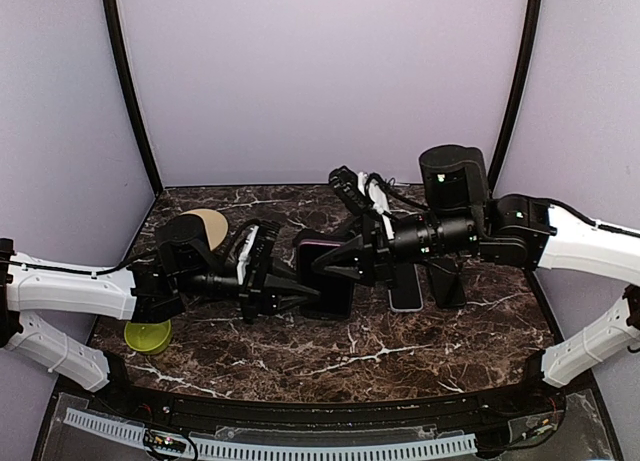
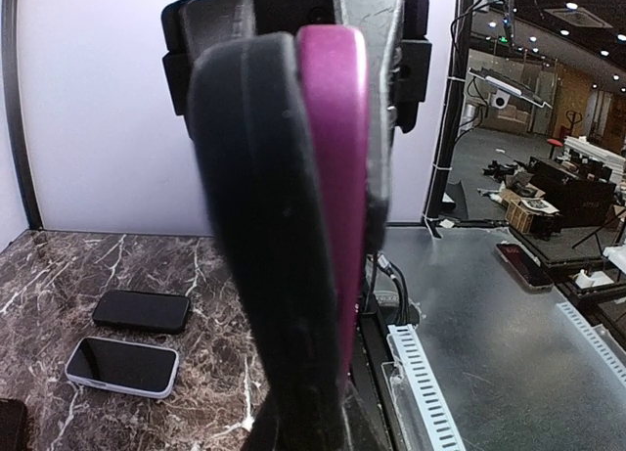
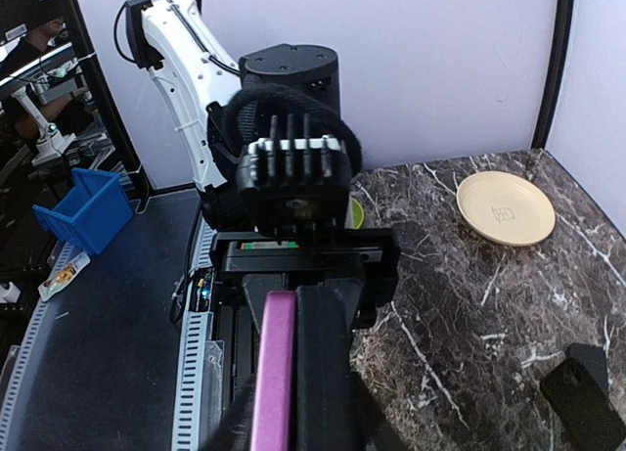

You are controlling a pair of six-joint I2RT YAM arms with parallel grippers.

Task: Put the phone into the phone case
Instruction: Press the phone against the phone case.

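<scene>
The magenta-edged slab phone stands edge-on against the black phone case, held over the marble worktop point(image 1: 400, 351) between both arms. The left claw point(image 1: 305, 296) is clamped on the pair; the right claw point(image 1: 335, 266) seems to pinch their other end. Seating looks under way; next, the phone's corners need pressing in.
</scene>
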